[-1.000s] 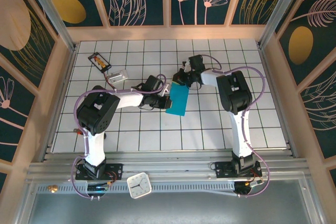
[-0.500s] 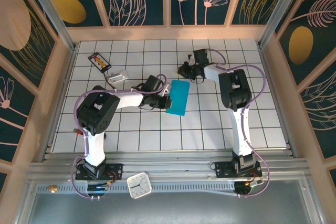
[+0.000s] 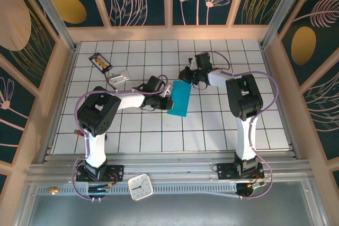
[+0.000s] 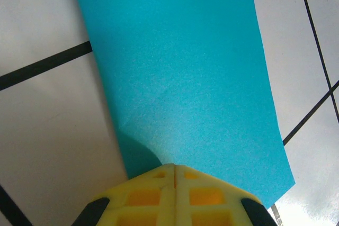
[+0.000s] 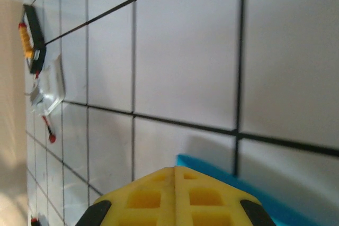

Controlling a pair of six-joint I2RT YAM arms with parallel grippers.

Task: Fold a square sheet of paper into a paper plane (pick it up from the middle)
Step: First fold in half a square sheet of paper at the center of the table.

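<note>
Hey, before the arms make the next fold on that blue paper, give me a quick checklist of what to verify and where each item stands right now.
1. Left gripper shut, tip at the long edge of the square sheet of paper: ok.
2. Right gripper shut, tip at the sheet's far end: ok.
3. Sheet folded to a narrow rectangle, lying flat on the table: ok.
4. Either tip actually pressing the sheet down: cannot tell.
5. Black card well away from the sheet: ok.
6. Pointed nose formed: not ok, corners are square.
</note>
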